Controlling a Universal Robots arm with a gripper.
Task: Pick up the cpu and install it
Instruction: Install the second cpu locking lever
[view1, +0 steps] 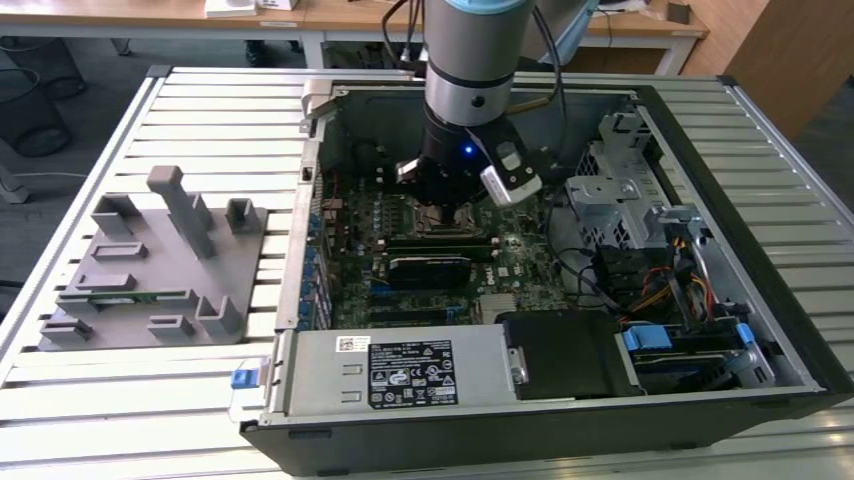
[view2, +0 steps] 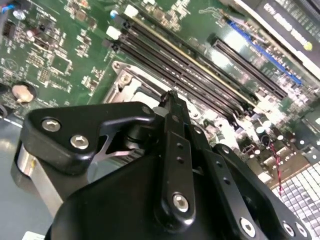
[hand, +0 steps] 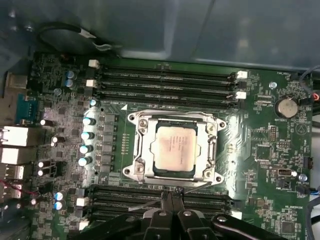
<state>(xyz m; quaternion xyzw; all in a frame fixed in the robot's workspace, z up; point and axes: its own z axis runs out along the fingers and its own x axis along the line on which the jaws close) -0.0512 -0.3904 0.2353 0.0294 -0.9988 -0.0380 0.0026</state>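
- The cpu lies flat in the socket frame on the motherboard, just ahead of and below my pincer in the first wrist view.
- It is square, so I see no long axis to line up on.
- My pincer's fingers look drawn together and hold nothing; their tips sit over the socket's near edge.
- The memory slots flank the socket on both sides, leaving little room.
- In the exterior view the arm reaches down into the open computer case on the counter.

Silver-grey arm with pale blue joint cap; black end effector studded with silver screws.
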